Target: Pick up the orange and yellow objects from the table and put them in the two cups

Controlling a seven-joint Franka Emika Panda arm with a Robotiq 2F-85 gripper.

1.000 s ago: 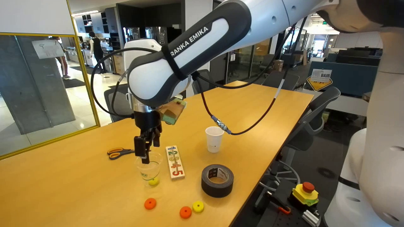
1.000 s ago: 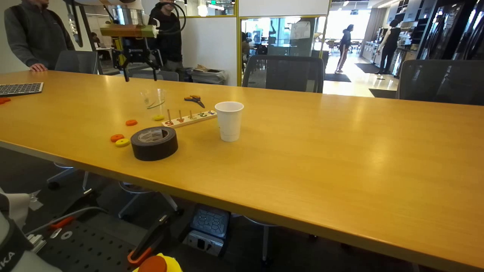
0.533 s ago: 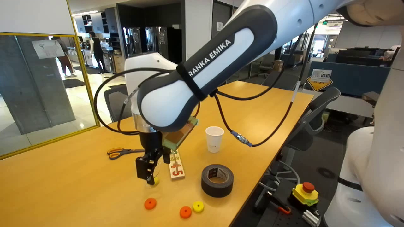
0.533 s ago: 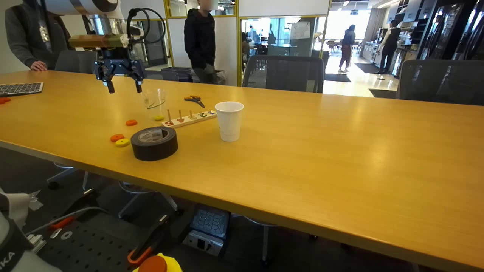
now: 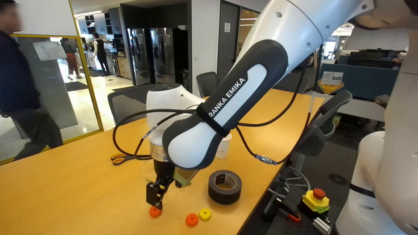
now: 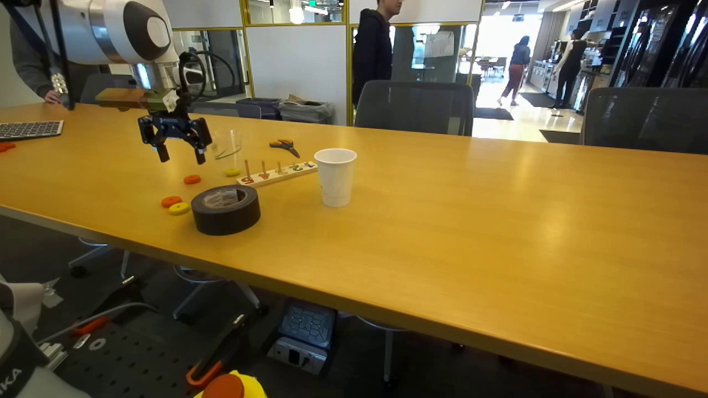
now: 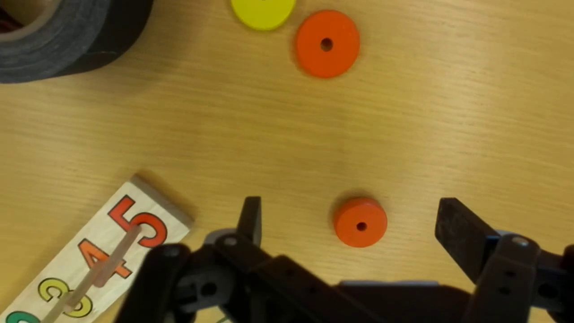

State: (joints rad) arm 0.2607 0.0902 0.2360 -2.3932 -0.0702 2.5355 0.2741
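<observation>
A smaller orange disc (image 7: pixel 361 223) lies on the table between my open fingers in the wrist view; it also shows in both exterior views (image 5: pixel 155 212) (image 6: pixel 192 179). My gripper (image 7: pixel 350 211) is open, empty and above that disc, also in an exterior view (image 6: pixel 182 157). A larger orange disc (image 5: pixel 192 219) and a yellow disc (image 5: pixel 205 213) lie side by side nearby. The clear cup (image 6: pixel 227 146) stands close behind, partly hidden by the arm in an exterior view (image 5: pixel 148 169). Another yellow disc (image 6: pixel 232 172) shows at its base, apparently inside. The white cup (image 6: pixel 336 179) stands upright.
A black tape roll (image 5: pixel 225 187) lies beside the disc pair. A numbered peg board (image 6: pixel 276 173) with upright pegs lies between the cups. Orange-handled scissors (image 6: pixel 285 146) lie farther back. A keyboard (image 6: pixel 30 130) and orange pieces (image 6: pixel 6 147) are at the table's far end.
My gripper has moved down and away from over the clear cup to above the smaller orange disc, staying open. The discs and cups have not moved. People in the background walk.
</observation>
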